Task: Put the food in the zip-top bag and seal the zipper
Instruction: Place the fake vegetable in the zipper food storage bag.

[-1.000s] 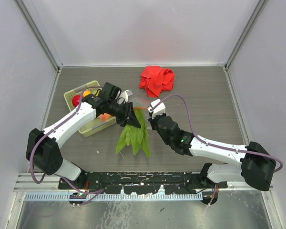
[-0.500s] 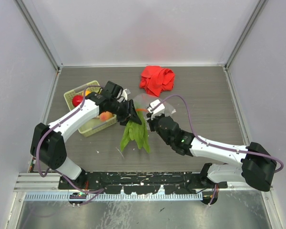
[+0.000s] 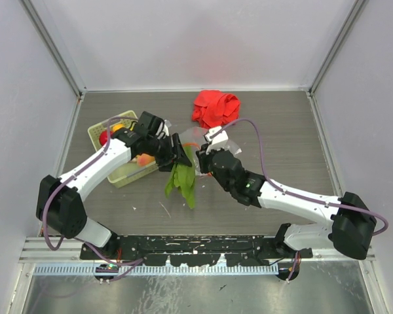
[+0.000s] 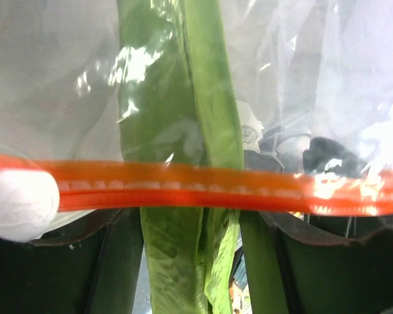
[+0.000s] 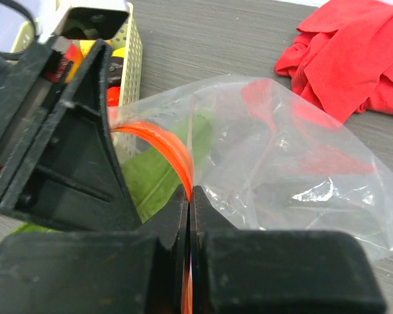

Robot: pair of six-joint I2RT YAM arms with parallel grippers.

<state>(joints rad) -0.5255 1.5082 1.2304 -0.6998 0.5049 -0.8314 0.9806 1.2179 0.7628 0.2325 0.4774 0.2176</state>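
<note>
The clear zip-top bag (image 3: 208,139) is held up mid-table, its red-orange zipper (image 4: 183,190) stretched across the left wrist view. My right gripper (image 3: 200,159) is shut on the zipper strip (image 5: 165,140), with the jaws (image 5: 191,191) pressed together. My left gripper (image 3: 182,157) is at the bag mouth, open around long green leafy food (image 3: 182,182). The leaves (image 4: 177,98) pass between its fingers (image 4: 193,226) and under the strip into the bag. Their lower ends hang outside. More food, red (image 3: 105,137) and orange (image 3: 144,159), lies in the basket.
A pale green slotted basket (image 3: 99,133) stands at the left, just behind the left arm. It also shows in the right wrist view (image 5: 135,49). A crumpled red cloth (image 3: 215,108) lies at the back, beyond the bag. A white knob (image 4: 18,204) sits at the strip's left end.
The right gripper moved up and closer to the left one. The green leaves now reach further into the bag. The right gripper shifted left with the strip.
</note>
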